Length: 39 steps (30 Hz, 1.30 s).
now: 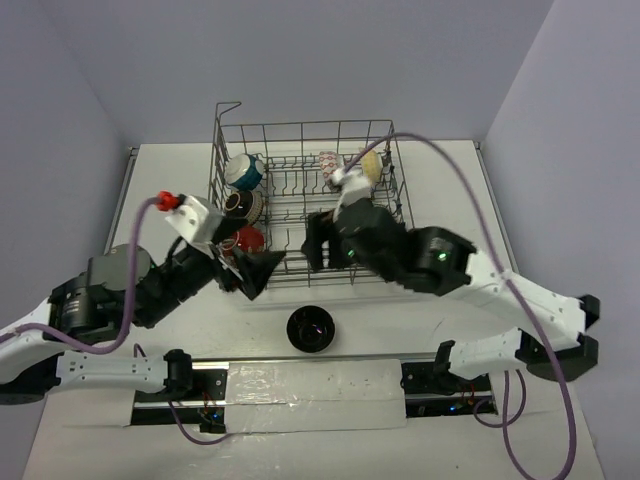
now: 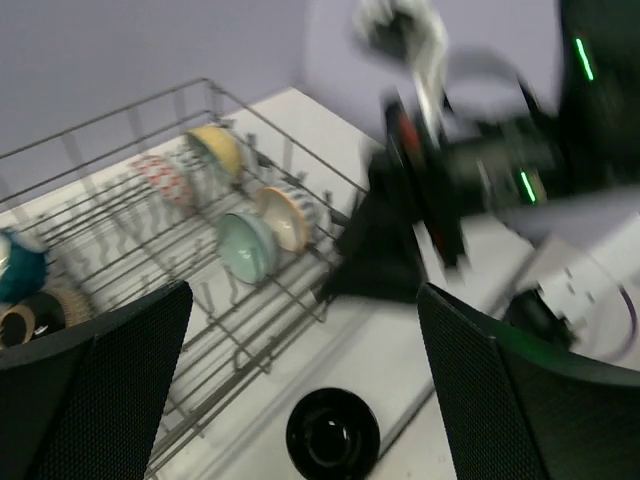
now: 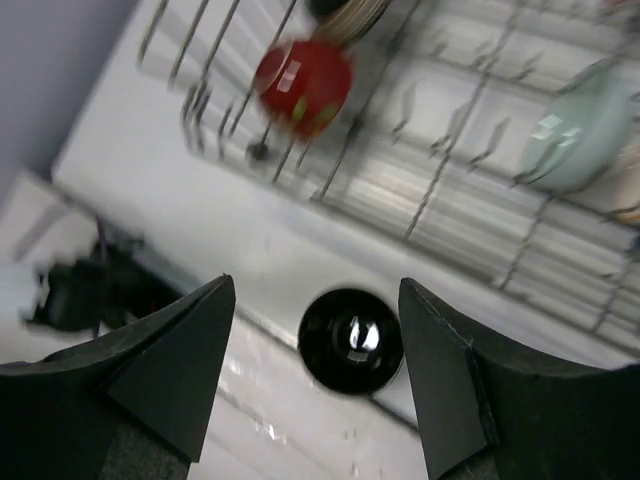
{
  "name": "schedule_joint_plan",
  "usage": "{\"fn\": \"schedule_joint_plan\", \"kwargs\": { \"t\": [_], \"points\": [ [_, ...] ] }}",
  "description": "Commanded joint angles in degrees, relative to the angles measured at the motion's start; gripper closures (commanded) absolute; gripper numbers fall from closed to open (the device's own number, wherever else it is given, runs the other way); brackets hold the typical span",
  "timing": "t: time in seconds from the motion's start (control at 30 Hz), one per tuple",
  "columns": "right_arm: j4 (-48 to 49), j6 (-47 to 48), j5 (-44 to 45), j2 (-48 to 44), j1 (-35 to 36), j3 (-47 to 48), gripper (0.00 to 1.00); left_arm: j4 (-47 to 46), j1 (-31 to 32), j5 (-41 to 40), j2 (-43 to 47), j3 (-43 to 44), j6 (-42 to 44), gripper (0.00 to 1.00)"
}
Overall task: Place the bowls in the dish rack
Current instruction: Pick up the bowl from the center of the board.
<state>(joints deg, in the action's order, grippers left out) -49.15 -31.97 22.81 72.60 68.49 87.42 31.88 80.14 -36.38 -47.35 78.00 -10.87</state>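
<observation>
A black bowl [image 1: 311, 329] sits upright on the table in front of the dish rack [image 1: 300, 130]. It also shows in the left wrist view [image 2: 332, 435] and the right wrist view [image 3: 351, 340]. My left gripper [image 1: 260, 270] is open and empty at the rack's front left corner [image 2: 300, 300]. My right gripper [image 1: 318, 248] is open and empty over the rack's front edge, above the black bowl [image 3: 316, 290]. In the rack stand a blue bowl [image 1: 243, 172], a tan patterned bowl [image 1: 243, 205], a red bowl [image 1: 248, 239], a red-patterned bowl [image 1: 330, 165], a cream bowl [image 1: 372, 165] and a pale green bowl [image 2: 246, 247].
A taped strip [image 1: 315, 383] and a rail run along the table's near edge between the arm bases. The right arm's purple cable [image 1: 470, 190] arcs over the rack's right side. Walls close in at the back and on both sides.
</observation>
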Motion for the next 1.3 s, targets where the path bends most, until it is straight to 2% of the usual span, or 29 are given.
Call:
{"fn": "schedule_joint_plan", "kwargs": {
  "t": [0.0, 0.1, 0.27, 0.33, 0.43, 0.6, 0.63, 0.73, 0.97, 1.27],
  "points": [
    [1.41, 1.29, 1.65, -2.98, -10.45, 1.53, 0.27, 4.14, 0.19, 19.48, -4.76, 1.46, 5.94, 0.01],
    [6.42, 2.69, -6.09, -6.67, -19.6, 0.21, 0.28, 8.1, 0.19, 26.61, -9.41, 2.16, 7.09, 0.01],
    [6.78, 3.4, -5.5, -9.23, -26.99, 0.57, 0.28, 15.13, 0.19, 33.03, -16.36, 0.06, 7.45, 0.08],
    [6.96, 3.84, -6.71, -10.1, -29.19, -0.14, 0.28, 16.28, 0.19, 34.27, -17.95, -1.52, 7.97, 0.07],
    [9.06, 4.28, -14.86, -11.59, -34.11, -3.74, 0.28, 15.85, 0.19, 37.69, -18.65, -5.48, 9.2, 0.08],
    [9.59, 2.61, -14.28, -14.41, -41.4, -8.66, 0.28, 14.09, 0.19, 38.05, -20.76, -11.1, 8.94, 0.11],
    [10.2, 2.61, -16.02, -14.85, -44.64, -9.28, 0.28, 13.57, 0.19, 38.92, -21.28, -11.81, 8.94, 0.11],
    [11.35, 3.4, -17.97, -14.68, -48.61, -11.13, 0.28, 11.9, 0.19, 40.32, -24.53, -12.69, 9.11, 0.12],
    [13.9, 3.31, -22.19, -13.36, -53.19, -16.21, 0.28, 6.98, 0.19, 43.5, -32.71, -13.22, 10.17, 0.17],
    [16.01, 4.37, -25.44, -15.12, -54.95, -20.0, 0.27, 3.63, 0.19, 38.06, -40.09, -15.77, 8.77, 0.16]
  ]
}}
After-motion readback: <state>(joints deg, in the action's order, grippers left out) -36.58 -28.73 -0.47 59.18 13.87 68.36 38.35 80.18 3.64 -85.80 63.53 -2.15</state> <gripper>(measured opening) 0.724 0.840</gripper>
